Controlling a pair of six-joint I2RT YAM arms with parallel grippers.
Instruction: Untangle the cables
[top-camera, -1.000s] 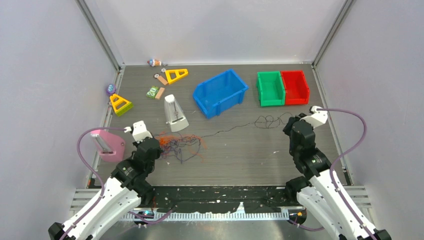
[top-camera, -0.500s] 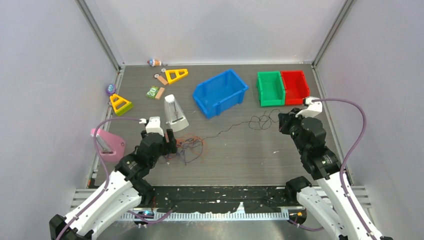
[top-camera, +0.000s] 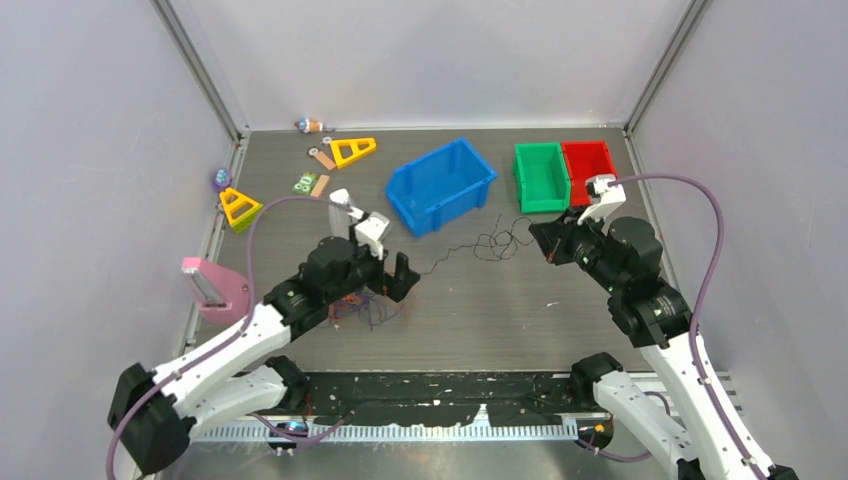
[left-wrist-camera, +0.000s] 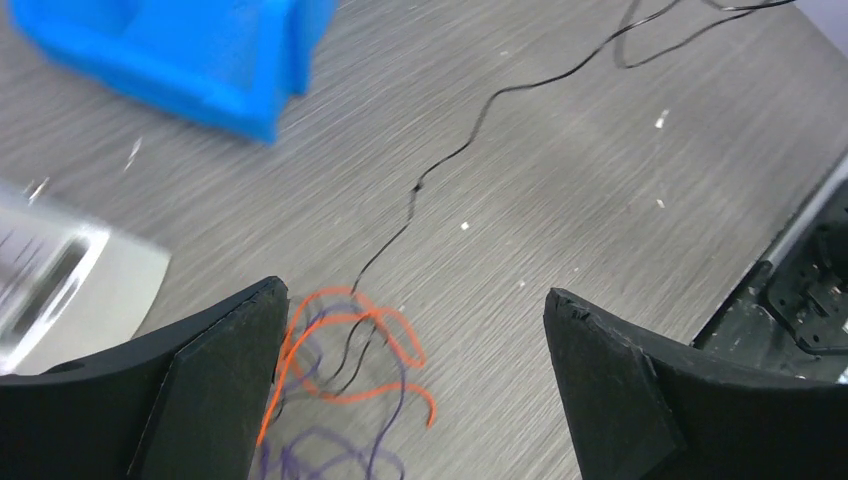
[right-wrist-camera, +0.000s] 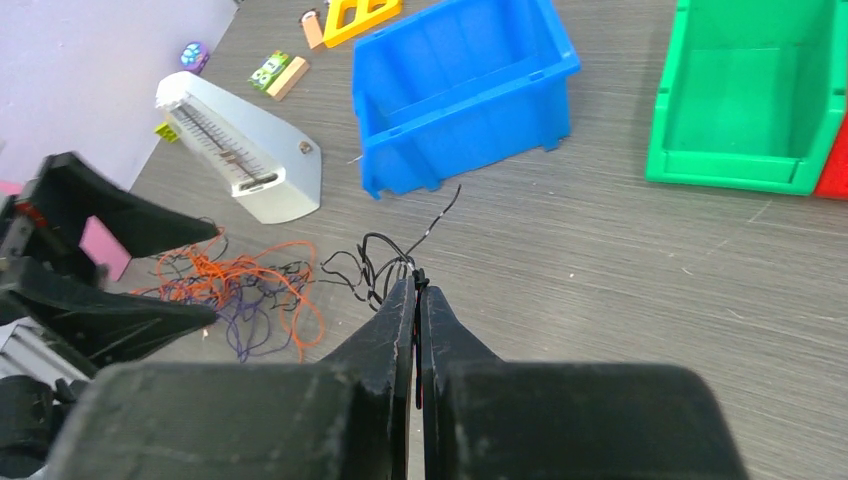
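Left gripper: jaws spread wide, nothing between them. The cables lie directly under and just ahead of its opening, an orange-red and purple clump nearer the left finger. One black strand runs forward from the clump across bare table toward the right gripper. Ahead and left of the left gripper is the blue bin, near but apart. A silver wedge-shaped object sits close by its left finger. To its right is open table surface, then the table's dark near edge. Right gripper: jaws pressed together, pinching the black strand at the tips, with small black loops just beyond them. Ahead of it is open floor up to the blue bin. The green bin is ahead and right, well apart. The clump lies ahead and left of the right gripper, beneath the left gripper.
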